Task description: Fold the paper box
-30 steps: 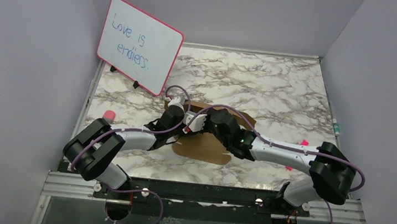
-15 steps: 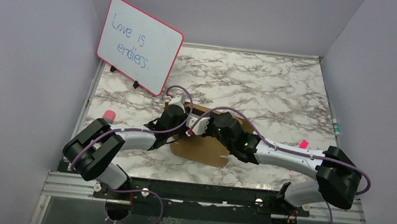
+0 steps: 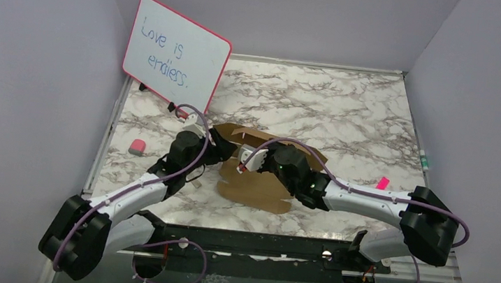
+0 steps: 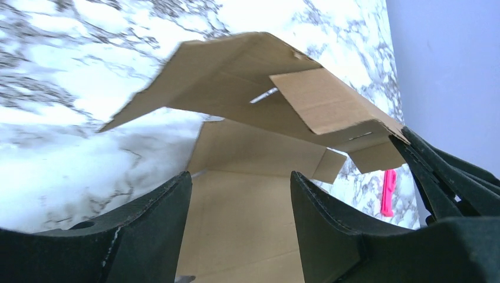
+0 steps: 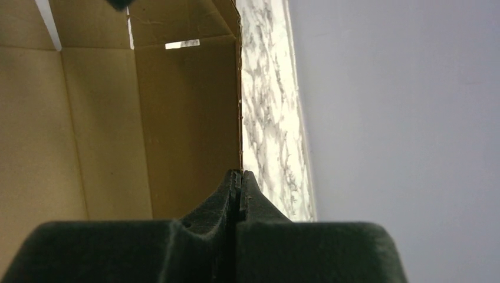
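Half-folded paper box [image 3: 260, 188] lies on marble table [image 3: 348, 117].
Only the wrist views show the left gripper [image 4: 240, 177] spread, gripping nothing; right gripper [image 5: 237, 173] pressed shut on a panel edge, gripping it.

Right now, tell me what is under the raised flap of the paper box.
The paper box holds its raised flap over its own flat base panel, which looks bare, with the marble table beside it. What the base panel covers cannot be seen.
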Robot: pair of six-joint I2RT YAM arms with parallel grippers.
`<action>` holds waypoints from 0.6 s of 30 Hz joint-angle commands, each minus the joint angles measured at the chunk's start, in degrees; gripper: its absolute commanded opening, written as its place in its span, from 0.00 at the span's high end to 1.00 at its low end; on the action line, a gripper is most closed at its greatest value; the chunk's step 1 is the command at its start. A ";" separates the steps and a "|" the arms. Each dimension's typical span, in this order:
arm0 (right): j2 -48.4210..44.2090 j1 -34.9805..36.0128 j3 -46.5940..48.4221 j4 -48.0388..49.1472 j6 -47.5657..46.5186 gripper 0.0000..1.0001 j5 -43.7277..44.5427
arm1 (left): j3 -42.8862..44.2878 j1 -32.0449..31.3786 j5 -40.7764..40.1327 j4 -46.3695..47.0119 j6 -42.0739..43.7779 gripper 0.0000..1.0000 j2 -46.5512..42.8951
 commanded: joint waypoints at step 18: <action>1.50 -0.31 0.52 10.08 -14.97 0.99 2.09 | 14.11 14.57 15.57 -9.29 2.86 0.36 -0.73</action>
